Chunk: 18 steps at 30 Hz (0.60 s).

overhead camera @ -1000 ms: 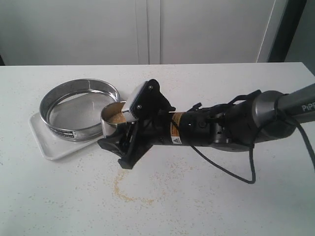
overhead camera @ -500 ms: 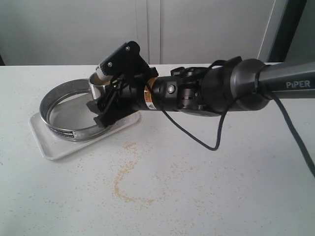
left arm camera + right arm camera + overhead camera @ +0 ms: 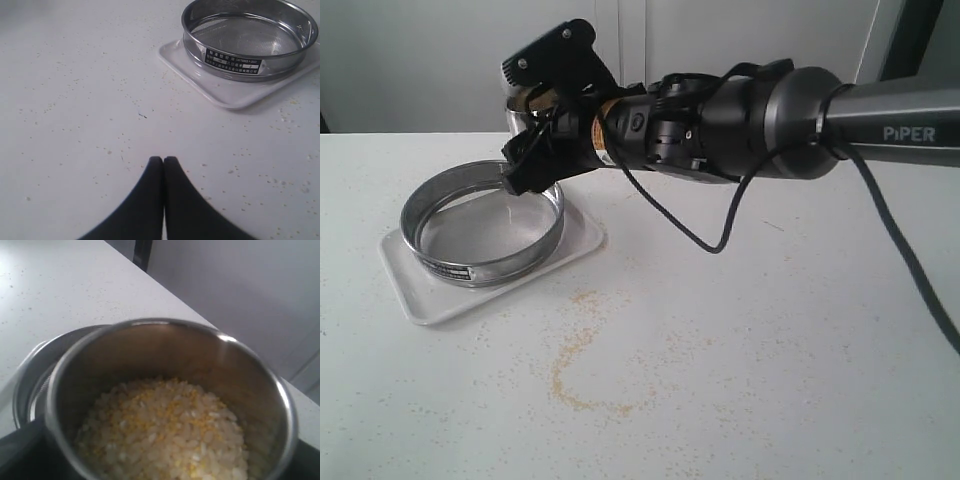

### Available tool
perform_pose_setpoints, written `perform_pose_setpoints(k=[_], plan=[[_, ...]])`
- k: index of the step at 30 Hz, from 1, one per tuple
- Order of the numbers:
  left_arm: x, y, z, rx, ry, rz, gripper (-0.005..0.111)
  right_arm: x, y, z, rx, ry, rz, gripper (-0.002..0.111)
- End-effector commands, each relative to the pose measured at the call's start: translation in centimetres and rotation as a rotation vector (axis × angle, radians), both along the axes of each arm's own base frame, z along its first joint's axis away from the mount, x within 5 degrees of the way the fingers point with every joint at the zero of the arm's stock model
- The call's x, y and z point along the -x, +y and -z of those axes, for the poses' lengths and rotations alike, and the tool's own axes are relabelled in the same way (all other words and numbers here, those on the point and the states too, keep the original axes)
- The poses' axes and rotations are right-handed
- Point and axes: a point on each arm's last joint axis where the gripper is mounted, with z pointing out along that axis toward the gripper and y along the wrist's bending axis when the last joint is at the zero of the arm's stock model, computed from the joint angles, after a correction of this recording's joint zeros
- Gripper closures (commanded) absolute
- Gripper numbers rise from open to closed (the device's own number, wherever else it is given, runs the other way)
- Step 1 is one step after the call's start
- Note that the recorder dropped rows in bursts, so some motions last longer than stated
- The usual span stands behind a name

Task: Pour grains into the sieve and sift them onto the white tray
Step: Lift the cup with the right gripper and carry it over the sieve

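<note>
One steel cup, part full of the grains, is clamped in your right gripper, over the right rim of the sieve. The sieve stands on the white tray. Left gripper: jaws pressed together, nothing between, low over the table. Arc of spilled granules near the tray. Black cable droops under your right arm
</note>
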Motion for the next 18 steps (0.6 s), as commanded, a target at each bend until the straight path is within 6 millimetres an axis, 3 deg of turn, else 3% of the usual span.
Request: perform_pose_setpoints(k=[1, 6, 12, 18], plan=[[0.0, 0.0, 0.1, 0.011, 0.0, -0.004, 0.107, 0.1, 1.0, -1.6, 0.01, -0.016, 0.05, 0.108], [0.0, 0.0, 0.1, 0.011, 0.0, -0.004, 0.107, 0.0, 1.7, -2.4, 0.056, -0.016, 0.123, 0.108], [0.0, 0.0, 0.1, 0.011, 0.0, -0.004, 0.107, -1.0, 4.3, -1.4, 0.225, -0.072, 0.135, 0.108], [0.0, 0.0, 0.1, 0.011, 0.0, -0.004, 0.107, -2.7, 5.1, 0.6, 0.429, -0.051, 0.157, 0.108]])
